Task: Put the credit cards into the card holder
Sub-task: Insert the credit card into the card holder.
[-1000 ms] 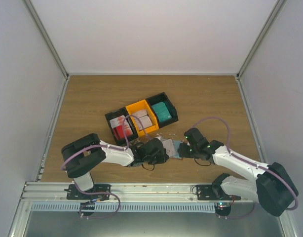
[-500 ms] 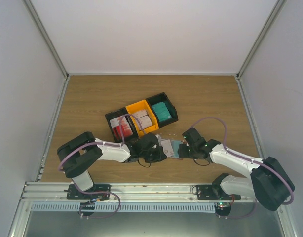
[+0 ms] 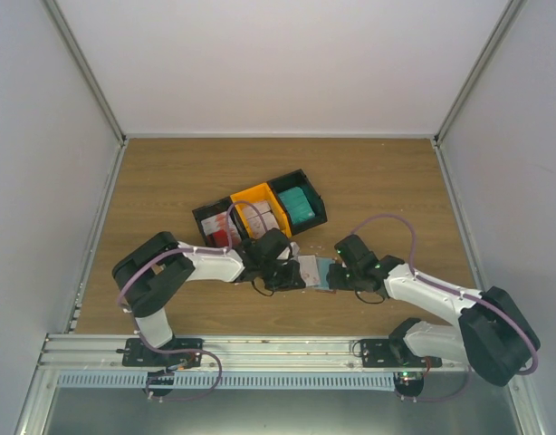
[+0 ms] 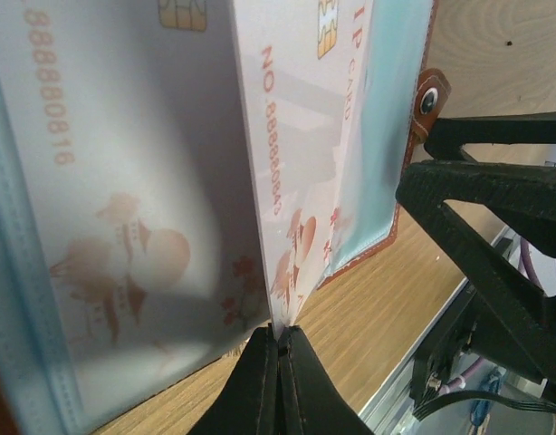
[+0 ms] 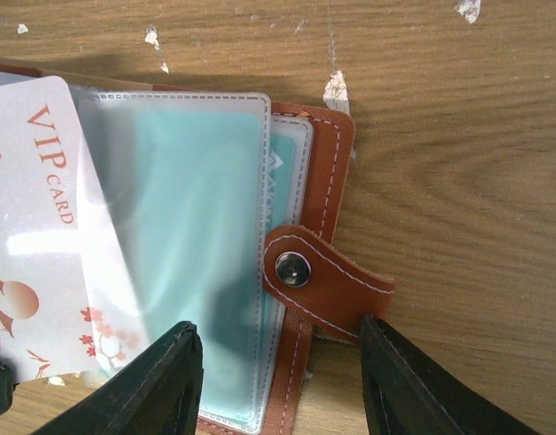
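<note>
near the middle of the bench (image 3: 160, 181), between my two arms, the card holder (image 3: 316, 272) lies open, and the step in hand is feeding a card into it. my left end effector (image 4: 278, 349) is pinched fully closed on one edge of a white-pink card (image 4: 296, 154); in the right wrist view its other end looks partly tucked under a clear sleeve (image 5: 183, 145). my right end effector (image 5: 278, 362) stands about half open and grips nothing. its fingers straddle the snap strap (image 5: 328, 285) at the holder's edge, and i cannot tell whether they press it down. next, i judge, the card needs a straight push along the sleeve, with the holder pinned so it cannot slide. a teal card (image 5: 206, 272) sits in a sleeve. beyond the holder stand three bins: a black bin (image 3: 201, 217) with red cards (image 3: 224, 237), an orange bin (image 3: 246, 195) with pale cards (image 3: 267, 220), and a second black bin (image 3: 292, 177) with teal cards (image 3: 299, 207).
</note>
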You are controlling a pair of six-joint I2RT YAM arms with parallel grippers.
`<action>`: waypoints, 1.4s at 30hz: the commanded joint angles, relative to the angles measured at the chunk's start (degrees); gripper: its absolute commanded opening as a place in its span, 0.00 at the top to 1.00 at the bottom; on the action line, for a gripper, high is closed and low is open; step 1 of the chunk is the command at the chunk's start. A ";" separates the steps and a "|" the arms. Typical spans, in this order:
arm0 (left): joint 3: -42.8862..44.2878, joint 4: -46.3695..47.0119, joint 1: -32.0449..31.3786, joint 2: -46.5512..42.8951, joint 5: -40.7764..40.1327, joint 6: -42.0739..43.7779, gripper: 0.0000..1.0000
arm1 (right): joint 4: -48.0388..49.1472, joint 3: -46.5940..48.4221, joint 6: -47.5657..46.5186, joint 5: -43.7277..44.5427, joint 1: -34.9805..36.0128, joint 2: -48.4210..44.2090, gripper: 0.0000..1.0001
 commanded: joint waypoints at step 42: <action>7.18 -13.70 3.34 6.27 9.47 9.81 1.00 | 3.34 -0.02 -4.20 0.21 -1.60 0.01 0.51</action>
